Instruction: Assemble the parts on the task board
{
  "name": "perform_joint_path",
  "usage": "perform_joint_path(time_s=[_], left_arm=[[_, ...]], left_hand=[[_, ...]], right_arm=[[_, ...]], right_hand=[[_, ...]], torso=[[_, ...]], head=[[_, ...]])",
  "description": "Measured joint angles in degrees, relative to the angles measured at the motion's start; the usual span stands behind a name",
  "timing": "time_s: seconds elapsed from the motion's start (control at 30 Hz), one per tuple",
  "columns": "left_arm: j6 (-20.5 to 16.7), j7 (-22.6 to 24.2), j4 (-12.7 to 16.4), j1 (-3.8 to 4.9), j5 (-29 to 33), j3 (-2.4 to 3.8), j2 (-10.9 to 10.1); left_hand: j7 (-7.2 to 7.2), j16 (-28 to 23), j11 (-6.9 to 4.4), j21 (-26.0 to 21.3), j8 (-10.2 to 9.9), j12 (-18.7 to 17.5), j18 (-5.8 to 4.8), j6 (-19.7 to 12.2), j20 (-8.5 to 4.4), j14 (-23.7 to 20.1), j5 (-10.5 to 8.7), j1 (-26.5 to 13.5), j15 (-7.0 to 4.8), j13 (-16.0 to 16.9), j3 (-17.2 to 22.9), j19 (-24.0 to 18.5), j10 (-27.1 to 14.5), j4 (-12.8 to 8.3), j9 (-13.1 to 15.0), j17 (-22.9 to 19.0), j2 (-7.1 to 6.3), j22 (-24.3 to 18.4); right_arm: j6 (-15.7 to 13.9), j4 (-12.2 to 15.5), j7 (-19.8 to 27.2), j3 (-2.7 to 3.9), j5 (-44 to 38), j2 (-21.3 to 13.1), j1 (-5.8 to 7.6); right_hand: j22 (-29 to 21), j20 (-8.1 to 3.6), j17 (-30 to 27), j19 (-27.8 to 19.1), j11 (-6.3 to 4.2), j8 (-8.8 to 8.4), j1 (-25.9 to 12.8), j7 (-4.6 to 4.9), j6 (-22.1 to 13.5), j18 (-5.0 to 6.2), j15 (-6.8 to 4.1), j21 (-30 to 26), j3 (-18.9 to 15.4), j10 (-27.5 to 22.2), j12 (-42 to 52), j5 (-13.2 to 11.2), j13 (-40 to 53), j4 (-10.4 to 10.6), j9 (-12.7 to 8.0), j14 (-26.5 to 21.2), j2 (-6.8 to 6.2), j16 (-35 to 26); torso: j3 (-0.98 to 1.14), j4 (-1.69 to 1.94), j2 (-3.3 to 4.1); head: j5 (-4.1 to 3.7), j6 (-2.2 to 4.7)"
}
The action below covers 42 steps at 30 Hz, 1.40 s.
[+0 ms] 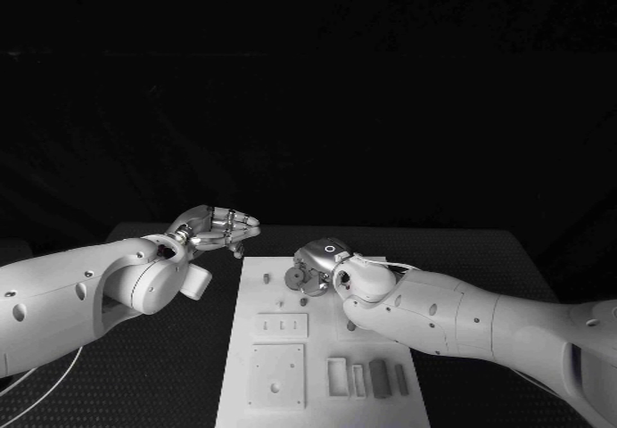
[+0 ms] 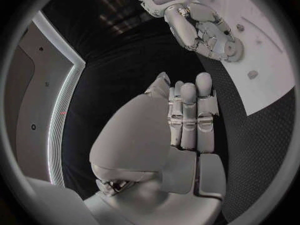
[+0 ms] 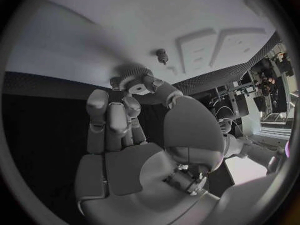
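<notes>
Right hand (image 1: 313, 265) fingers grip a gear (image 3: 130, 78) on the task board (image 1: 258, 403); left hand (image 1: 215, 227) fingers part open, empty.

One task board (image 1: 258, 392), two robot hands, left (image 1: 216, 227) and right (image 1: 313, 265), one gear (image 3: 128, 76).

the black table with a rough, dotted mat surface (image 1: 154, 374) fills the lower part of the head view, and its far edge runs straight across the middle of the picture. behind this edge the room is almost fully dark, with only very faint shapes high up.

in the left wrist view a pale grey wall panel (image 2: 28, 115) stands beside the table, and a thin bright strip of light (image 2: 62, 110) runs along its edge.

in the right wrist view some cluttered furniture and equipment (image 3: 262, 85) stand near the far rim, too small to tell, and a pale bright patch of floor (image 3: 247, 167) lies below them.
</notes>
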Motion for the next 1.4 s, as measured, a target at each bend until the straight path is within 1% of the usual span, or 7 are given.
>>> perform_joint_path(time_s=[0.17,0.43,0.8,1.07,1.27,1.37,1.4], left_arm=[[0.0,0.0,-0.1,0.00,0.0,0.00,0.0],[0.0,0.0,-0.1,0.00,0.0,0.00,0.0],[0.0,0.0,-0.1,0.00,0.0,0.00,0.0],[0.0,0.0,-0.2,0.00,0.0,0.00,0.0],[0.0,0.0,-0.3,0.00,0.0,0.00,-0.1],[0.1,0.0,-0.4,0.00,0.0,0.00,-0.3],[0.1,0.0,-0.4,0.00,0.0,0.00,-0.4]], left_hand=[[0.00,0.0,0.00,0.0,0.0,0.0,0.00,0.0,0.00,0.0,0.00,0.0,0.00,0.0,0.0,0.0,0.0,0.0,0.0,0.0,0.00,0.0],[0.00,0.0,-0.07,0.0,0.0,0.0,0.00,0.0,0.01,0.0,0.00,0.0,0.00,0.1,0.0,0.0,-0.1,0.0,0.0,-0.1,0.00,0.1],[0.00,0.0,-0.08,0.0,0.0,0.0,0.00,0.0,-0.14,0.0,0.00,0.0,0.00,0.0,0.0,0.3,-0.1,0.0,0.0,0.0,0.00,0.0],[0.00,0.0,-0.08,0.0,0.0,0.0,-0.01,0.0,-0.13,0.0,0.00,0.0,0.00,0.1,0.0,0.3,-0.1,0.0,0.0,-0.1,0.00,0.1],[0.00,0.0,-0.08,0.0,0.0,0.0,0.00,0.0,-0.13,0.0,0.00,0.0,0.00,0.1,0.0,0.3,-0.1,0.0,0.0,-0.1,0.00,0.1],[0.00,0.0,-0.08,-0.2,0.0,0.0,-0.01,0.0,-0.12,0.0,0.00,0.0,0.00,0.1,0.0,0.3,-0.1,0.0,0.1,-0.1,0.00,0.1],[0.00,0.0,-0.08,-0.2,0.0,0.0,-0.01,0.0,-0.12,0.0,0.00,0.0,0.00,0.2,0.0,0.3,-0.1,0.0,0.1,-0.2,0.00,0.1]], right_arm=[[-0.2,-0.1,0.0,-0.02,0.4,-0.1,0.00],[-0.4,-0.5,0.1,-0.02,0.8,0.0,0.00],[-0.4,-0.7,0.0,-0.01,1.0,0.2,0.00],[-0.9,-0.1,0.4,-0.01,1.7,-0.8,0.01],[-3.4,2.0,4.4,0.08,6.9,-3.8,0.45],[-3.9,3.5,9.0,0.76,11.5,-6.1,1.46],[-3.9,3.8,10.6,0.89,13.1,-6.8,1.89]], right_hand=[[0.0,0.01,0.0,0.0,0.09,0.00,0.0,0.01,0.0,0.00,0.00,0.0,0.1,-0.1,0.0,0.0,-0.1,0.3,0.0,0.0,0.00,0.0],[0.0,0.01,0.0,0.0,0.10,0.00,0.0,0.01,0.0,0.00,0.00,0.0,0.3,-0.1,0.0,0.0,-0.1,0.6,-0.2,0.0,0.00,0.0],[0.0,0.03,0.0,0.0,0.10,-0.12,0.0,0.00,0.0,-0.01,0.00,0.0,0.3,-0.1,0.0,0.0,-0.1,0.6,-0.3,0.0,0.00,0.0],[0.0,-0.16,0.0,-0.1,0.10,-0.21,0.2,0.01,0.0,-0.01,0.19,0.0,0.3,-0.1,0.0,0.0,-0.2,0.6,-0.3,-0.2,-0.23,0.0],[0.0,-0.25,0.0,-0.1,0.10,-0.21,0.6,0.08,-0.1,-0.02,0.19,0.0,0.3,-0.1,0.0,0.0,-0.2,0.6,-0.4,-0.2,0.17,0.0],[0.0,-0.24,-0.1,0.0,0.11,-0.21,1.1,0.38,-0.4,-0.03,0.19,0.0,0.0,-0.1,0.0,0.0,-0.2,0.3,-0.5,-0.2,0.64,0.0],[0.0,-0.32,-0.3,-0.1,0.11,-0.32,1.2,0.39,-0.4,-0.03,0.40,0.0,-0.2,-0.1,0.0,0.0,-0.2,0.1,-0.5,-0.4,0.69,0.0]], torso=[[-0.01,0.01,0.00],[0.07,-0.05,0.02],[0.01,0.03,0.04],[0.01,-0.03,0.02],[0.00,-0.04,-0.04],[0.02,-0.12,-0.06],[0.03,-0.15,-0.07]], head=[[0.02,-0.07],[0.08,-0.28],[-0.14,-0.33],[-0.14,-0.40],[-0.26,-0.04],[-0.27,0.24],[-0.24,0.40]])
